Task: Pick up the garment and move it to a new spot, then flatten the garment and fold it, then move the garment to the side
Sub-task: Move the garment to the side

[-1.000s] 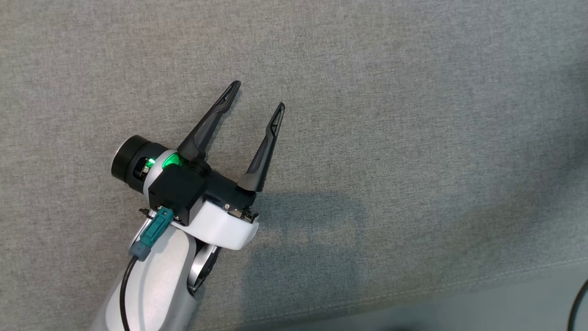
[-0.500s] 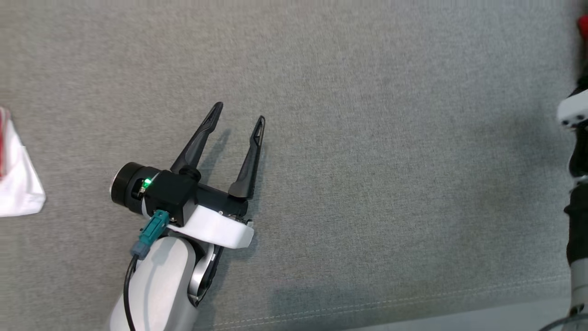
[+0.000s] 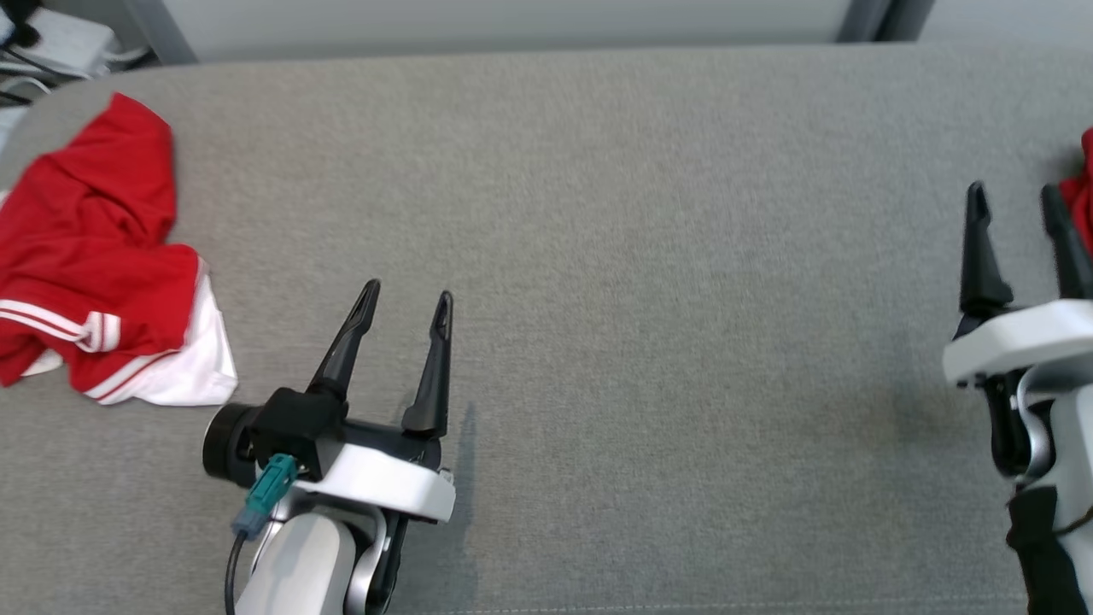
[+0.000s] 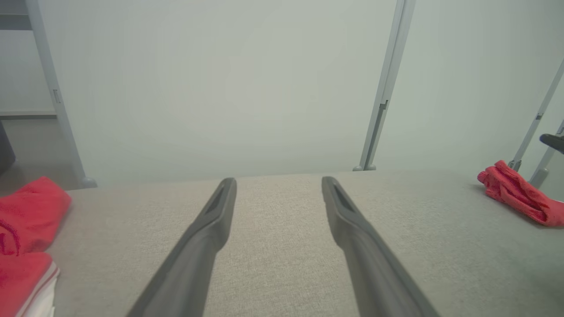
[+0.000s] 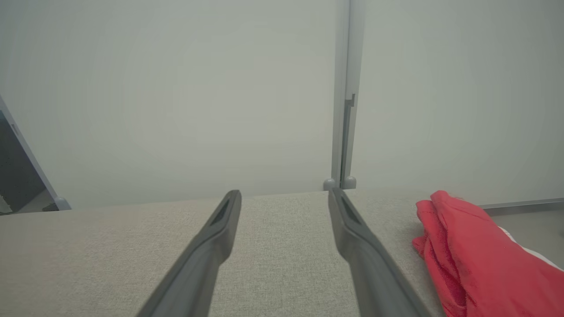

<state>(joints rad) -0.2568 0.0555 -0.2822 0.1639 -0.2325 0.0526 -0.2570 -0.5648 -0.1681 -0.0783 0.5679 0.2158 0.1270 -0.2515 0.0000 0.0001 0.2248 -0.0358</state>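
Note:
A crumpled red garment with white stripes and a white panel (image 3: 94, 256) lies at the far left of the grey fabric surface (image 3: 640, 256); it also shows at the left edge of the left wrist view (image 4: 26, 220). A second red garment (image 3: 1086, 188) sits bunched at the right edge, seen too in both wrist views (image 5: 467, 246) (image 4: 515, 193). My left gripper (image 3: 409, 292) (image 4: 278, 180) stands open and holds nothing, to the right of the left garment. My right gripper (image 3: 1012, 189) (image 5: 284, 193) is open and holds nothing, just left of the right garment.
The surface's far edge (image 3: 512, 53) runs along the top, with a pale wall and grey uprights (image 4: 381, 101) behind it. Cables and a white box (image 3: 51, 38) lie past the far left corner. Bare fabric spans the wide stretch between the two grippers.
The head camera has swung, so the whole picture has shifted: both red garments, the far edge and the right gripper have come into view. Both grippers stay open.

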